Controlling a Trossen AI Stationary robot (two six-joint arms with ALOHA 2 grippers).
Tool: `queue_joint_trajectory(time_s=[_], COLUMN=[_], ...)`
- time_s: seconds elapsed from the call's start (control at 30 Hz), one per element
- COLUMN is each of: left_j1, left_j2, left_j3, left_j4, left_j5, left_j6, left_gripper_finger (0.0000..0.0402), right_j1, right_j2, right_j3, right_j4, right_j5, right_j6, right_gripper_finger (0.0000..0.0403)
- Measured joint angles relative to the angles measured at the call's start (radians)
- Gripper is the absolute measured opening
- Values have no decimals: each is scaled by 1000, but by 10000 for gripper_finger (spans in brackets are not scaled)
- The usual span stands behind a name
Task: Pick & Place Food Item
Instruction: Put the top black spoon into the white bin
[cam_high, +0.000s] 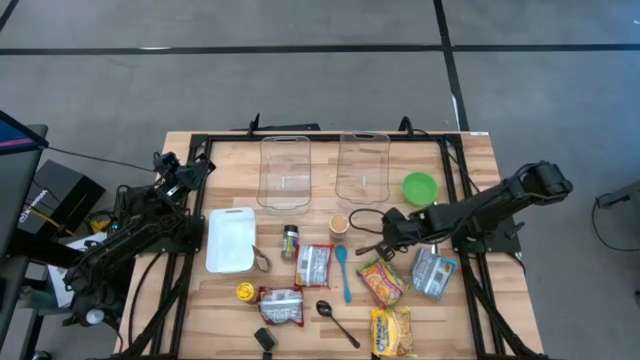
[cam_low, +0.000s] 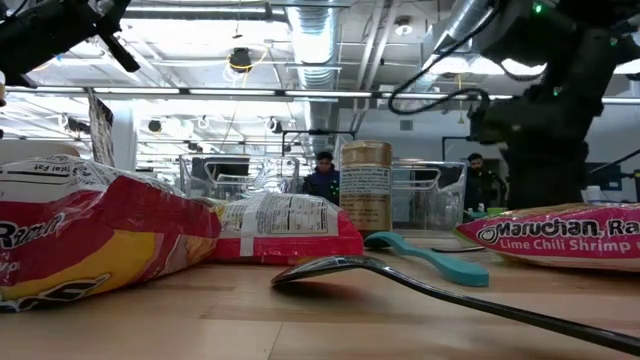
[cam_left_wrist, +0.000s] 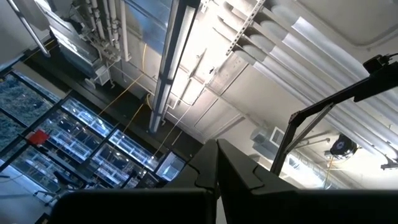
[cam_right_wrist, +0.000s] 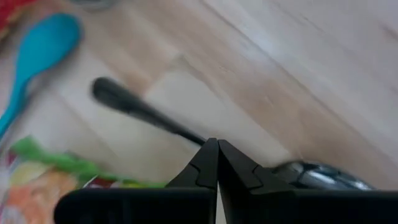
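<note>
The right gripper, fingers pressed together and holding nothing, hangs low over the worktop, just above a dark spoon. Nearest it lies a ramen packet, orange-yellow with green print, flat between the blue spoon and a silver pouch. Only the low view reads a packet's lettering: "Lime Chili Shrimp". The left gripper, pressed together too, rests folded back at the worktop's left edge, its camera facing the ceiling.

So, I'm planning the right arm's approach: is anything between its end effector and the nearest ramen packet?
Nothing visible. The right end effector, shut, hangs next to the ramen packet; the teal spoon lies aside.
</note>
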Motion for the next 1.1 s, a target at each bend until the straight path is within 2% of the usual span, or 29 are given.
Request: queue_joint_trajectory(time_s=[0.13,0.27,0.37,0.47,0.73,0.9,1.1], left_j1=[0,0,0,0,0,0,0], left_j2=[0,0,0,0,0,0,0], left_j3=[0,0,0,0,0,0,0], left_j4=[0,0,0,0,0,0,0], left_j5=[0,0,0,0,0,0,0], left_j6=[0,0,0,1,2,3,3], left_gripper_finger=[0,0,0,0,0,0,0], right_j1=[-6,-3,2,0,-57,-66,-62], right_j2=[-55,-90,-93,-77,9,23,22], right_j3=[0,0,0,0,1,30,52], right_j4=[0,5,7,6,-4,-48,-81], right_j5=[-19,-62,-90,-97,-123,-124,-124], right_j6=[-222,-537,-753,-901,-940,-952,-1052], right_gripper_finger=[0,0,0,0,0,0,1])
